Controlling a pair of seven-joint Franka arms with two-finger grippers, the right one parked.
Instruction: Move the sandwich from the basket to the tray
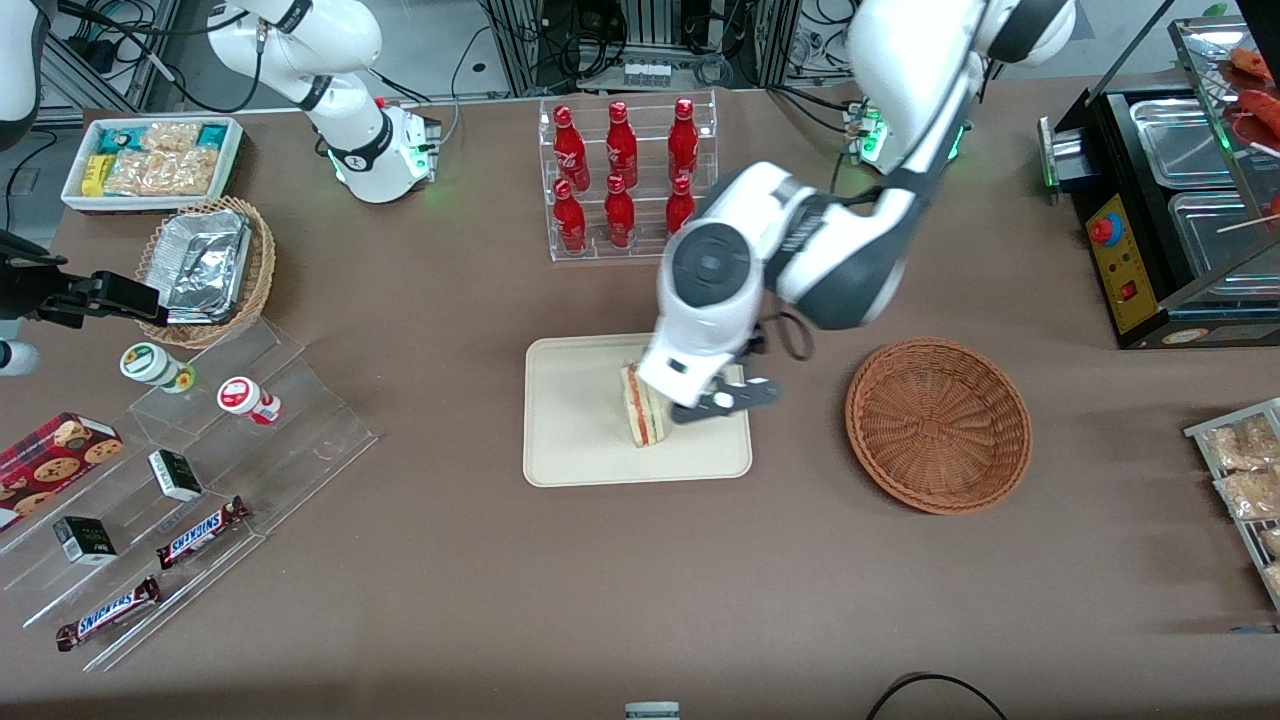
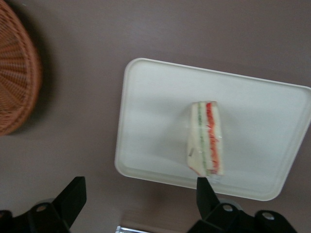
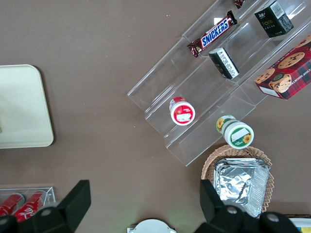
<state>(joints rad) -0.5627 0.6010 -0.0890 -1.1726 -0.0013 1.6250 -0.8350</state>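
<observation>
Since the sandwich [image 2: 206, 138] already lies on the tray [image 2: 155, 107], on its side with the striped filling edge showing and apart from the rim, the main risk is the gripper [image 1: 722, 397] disturbing it on the way out. The gripper hangs well above the tray with its fingers [image 2: 73, 196] spread wide and pinching nothing, so only a low sideways pull toward the emptied basket [image 1: 938, 425] beside the tray could clip the wedge and push it to the tray's edge. A straight lift would likely avoid that.
</observation>
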